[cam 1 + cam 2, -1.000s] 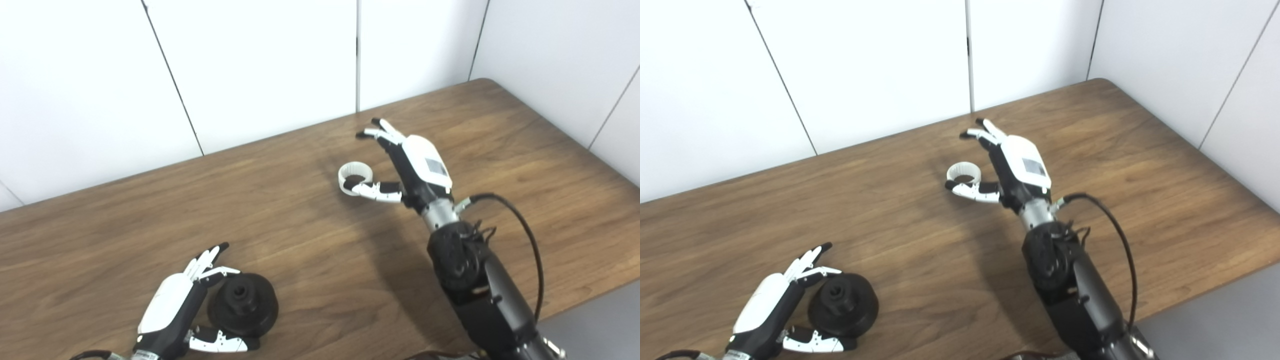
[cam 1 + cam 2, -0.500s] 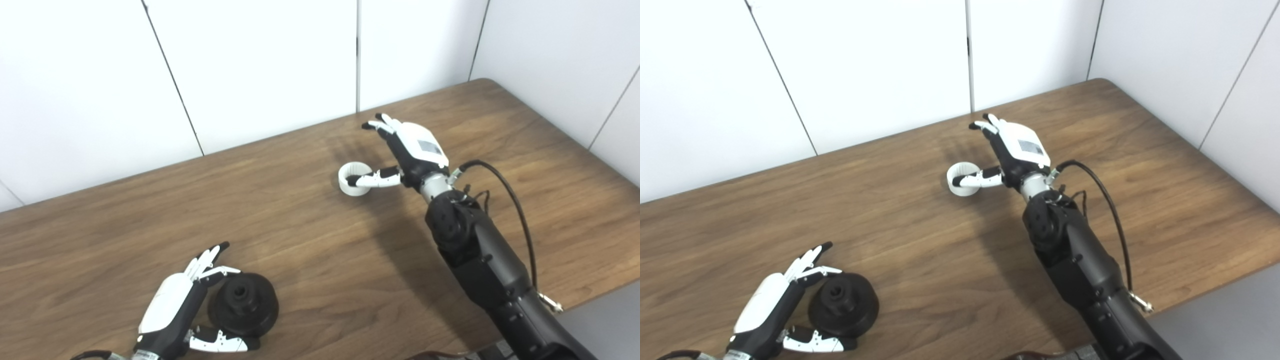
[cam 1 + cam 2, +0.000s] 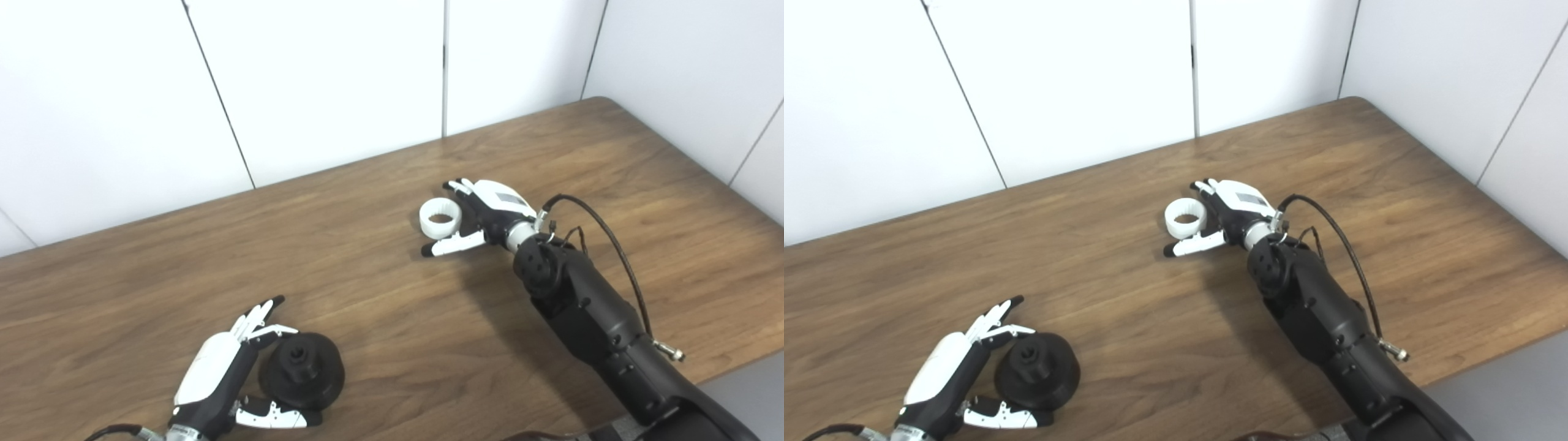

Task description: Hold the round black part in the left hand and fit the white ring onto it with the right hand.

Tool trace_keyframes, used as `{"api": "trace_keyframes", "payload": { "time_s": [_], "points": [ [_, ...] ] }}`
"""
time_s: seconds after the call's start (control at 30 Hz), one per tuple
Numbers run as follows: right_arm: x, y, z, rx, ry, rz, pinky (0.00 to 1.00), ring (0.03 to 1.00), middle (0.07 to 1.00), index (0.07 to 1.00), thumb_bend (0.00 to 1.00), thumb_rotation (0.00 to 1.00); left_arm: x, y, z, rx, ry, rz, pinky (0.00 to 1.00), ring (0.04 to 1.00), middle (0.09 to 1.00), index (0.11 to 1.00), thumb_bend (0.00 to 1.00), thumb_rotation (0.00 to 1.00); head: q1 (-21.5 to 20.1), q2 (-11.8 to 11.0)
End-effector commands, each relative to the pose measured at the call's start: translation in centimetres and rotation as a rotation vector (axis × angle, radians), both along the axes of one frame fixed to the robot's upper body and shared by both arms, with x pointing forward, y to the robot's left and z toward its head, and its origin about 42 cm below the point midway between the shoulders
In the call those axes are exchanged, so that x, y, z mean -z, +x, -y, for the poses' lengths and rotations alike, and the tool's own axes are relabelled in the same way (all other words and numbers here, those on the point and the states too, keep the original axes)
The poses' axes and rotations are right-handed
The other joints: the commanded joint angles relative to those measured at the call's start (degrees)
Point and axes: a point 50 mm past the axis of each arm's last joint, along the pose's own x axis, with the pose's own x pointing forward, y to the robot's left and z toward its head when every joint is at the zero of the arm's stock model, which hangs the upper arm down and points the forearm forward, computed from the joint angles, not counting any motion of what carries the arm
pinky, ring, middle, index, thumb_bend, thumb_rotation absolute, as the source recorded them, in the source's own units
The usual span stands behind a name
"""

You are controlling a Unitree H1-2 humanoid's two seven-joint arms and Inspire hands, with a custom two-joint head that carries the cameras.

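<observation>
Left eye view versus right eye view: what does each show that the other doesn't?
Only the left eye view: more wall on the left, and the left hand further from the picture's left edge. Only the right eye view: more of the table's right end and of the grey floor past its near edge. Both: the left hand cupped round the round black part, which sits on the table, and the right hand low beside the white ring, fingers apart, ring not lifted.
</observation>
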Motion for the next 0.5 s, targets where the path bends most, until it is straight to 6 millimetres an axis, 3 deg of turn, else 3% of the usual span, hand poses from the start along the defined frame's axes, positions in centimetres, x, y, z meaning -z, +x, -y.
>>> {"api": "trace_keyframes", "payload": {
  "time_s": [0.0, 0.3, 0.47],
  "points": [
    [-2.5, 1.2, -0.1, -0.015, -0.019, 0.072, 0.97, 1.000, 1.000, 0.932, 1.00, 0.64, -1.0, 0.5, -0.6, -0.005, 0.039, 0.037, 1.00, 1.000, 1.000, 0.625, 1.00, 0.33, -0.08, 0.10],
    [-2.0, 1.0, -0.5, -0.028, -0.018, 0.102, 0.98, 1.000, 1.000, 0.829, 1.00, 0.56, -1.0, 0.3, -0.6, -0.004, 0.033, 0.038, 1.00, 1.000, 1.000, 0.619, 1.00, 0.32, 0.26, 0.50],
    [-1.5, 0.7, -0.4, -0.029, 0.002, 0.169, 0.96, 1.000, 0.993, 0.712, 0.89, 0.44, -1.1, 0.2, -0.7, -0.006, 0.033, 0.036, 1.00, 1.000, 1.000, 0.620, 1.00, 0.32, 0.31, 0.78]
  ]
}}
